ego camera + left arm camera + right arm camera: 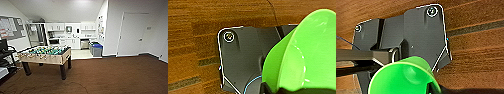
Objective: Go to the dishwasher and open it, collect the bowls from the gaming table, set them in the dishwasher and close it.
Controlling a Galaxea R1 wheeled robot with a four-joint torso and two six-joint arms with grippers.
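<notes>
Noticeboard (11, 27) papers: print too blurred to read
Kitchen wall (101, 26) notices: unreadable
Door (132, 33) sign: unreadable

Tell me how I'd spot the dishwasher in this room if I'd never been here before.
Look past the table-football table to the white kitchenette at the far end of the room. Under its counter, to the right, sits the dishwasher, just behind the blue-lidded bins. Its grey steel front sets it apart from the white cabinet doors beside it.
</notes>
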